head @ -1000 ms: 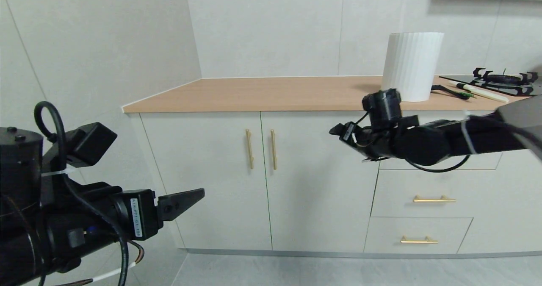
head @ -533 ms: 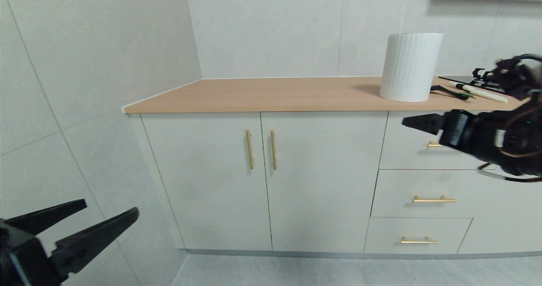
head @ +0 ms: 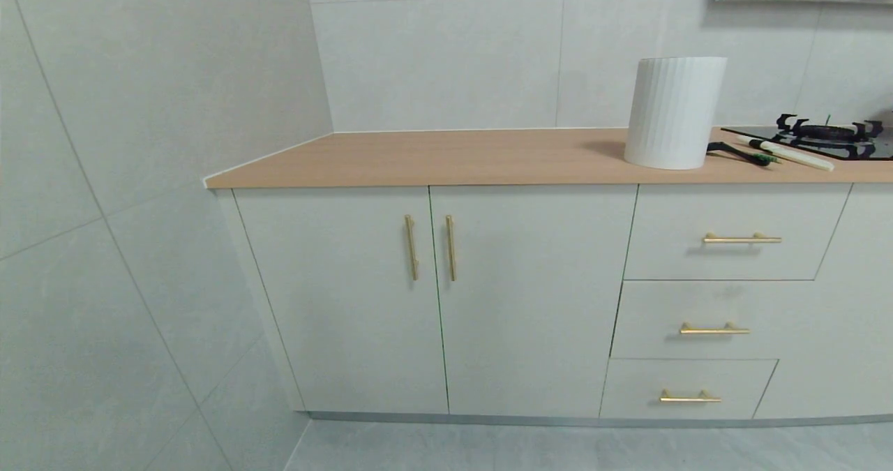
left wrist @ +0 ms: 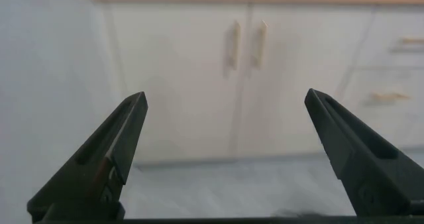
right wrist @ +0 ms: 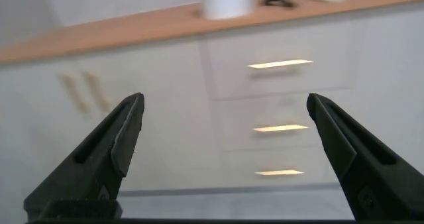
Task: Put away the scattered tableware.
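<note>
While the left gripper stands spread wide with nothing between its two dark fingers, it touches nothing and faces the double doors of the cabinet, with pale floor below them. The right gripper is spread just as wide and likewise has hold of nothing; it faces the stack of three drawers with their gold bar handles, well apart from them.

Farther out, the head view takes in the wooden countertop running along the tiled wall. A white ribbed canister stands upright on it, above the seam between the doors and the drawers. Just beside the canister, on the side toward the hob, lie the scattered pieces: a dark-handled utensil with a green tip, its near end close against the canister's base, and a pale long utensil lying flat with its far end over the hob's black glass edge. What kind of utensil each is cannot be told. Both lie on the countertop, outside the canister.
</note>
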Robot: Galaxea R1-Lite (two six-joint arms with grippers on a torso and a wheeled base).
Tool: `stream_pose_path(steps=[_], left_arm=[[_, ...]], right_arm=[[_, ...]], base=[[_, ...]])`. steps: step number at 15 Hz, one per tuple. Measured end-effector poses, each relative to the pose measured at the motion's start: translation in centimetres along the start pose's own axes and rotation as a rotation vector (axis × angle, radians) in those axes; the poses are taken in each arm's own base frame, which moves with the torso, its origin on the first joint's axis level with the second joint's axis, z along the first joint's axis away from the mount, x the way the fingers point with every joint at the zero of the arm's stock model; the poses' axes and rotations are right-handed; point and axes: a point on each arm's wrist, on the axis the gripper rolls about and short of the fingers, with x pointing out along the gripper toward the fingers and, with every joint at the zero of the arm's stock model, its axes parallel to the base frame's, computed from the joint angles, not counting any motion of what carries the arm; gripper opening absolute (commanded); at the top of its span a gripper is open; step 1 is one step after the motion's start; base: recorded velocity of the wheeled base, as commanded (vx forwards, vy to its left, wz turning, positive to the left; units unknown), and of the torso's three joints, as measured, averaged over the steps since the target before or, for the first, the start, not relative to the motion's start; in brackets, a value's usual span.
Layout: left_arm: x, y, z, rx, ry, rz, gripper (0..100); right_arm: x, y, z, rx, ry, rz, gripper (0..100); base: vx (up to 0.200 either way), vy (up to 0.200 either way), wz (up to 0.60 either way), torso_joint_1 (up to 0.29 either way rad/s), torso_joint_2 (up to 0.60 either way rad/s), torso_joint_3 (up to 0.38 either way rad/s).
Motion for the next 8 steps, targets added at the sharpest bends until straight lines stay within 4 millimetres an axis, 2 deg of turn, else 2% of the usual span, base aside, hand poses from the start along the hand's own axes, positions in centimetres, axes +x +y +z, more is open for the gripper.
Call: stream_pose_path(steps=[1, 3, 5, 8], left_arm=[[-1.0, 0.0, -0.3, 0.035, -0.047, 0.045, 100], [-2.1, 0.0, -0.7, 0.04, -0.097, 0.161, 100], [-2.4, -0.3, -1.3, 0.043, -0.109, 0.235, 100], [-2.5, -0.8, -3.3, 0.08, -0.101, 0.298, 100]], right_arm=[[-1.9, -0.6, -1.0, -0.024, -0.035, -0.058, 100], [-4.0, -1.1, -2.5, -0.063, -0.072, -0.209, 100], [-5.1, -0.8, -3.7, -0.078, -0.103, -0.269, 100], [-5.0, -0.7, -6.8, -0.094, -0.075, -0.291, 100]], base=[[0.0, 0.0, 0.0, 0.0, 0.0, 0.0], [0.0, 0.0, 0.0, 0.0, 0.0, 0.0], [0.0, 0.0, 0.0, 0.0, 0.0, 0.0], [0.0, 0.0, 0.0, 0.0, 0.0, 0.0]])
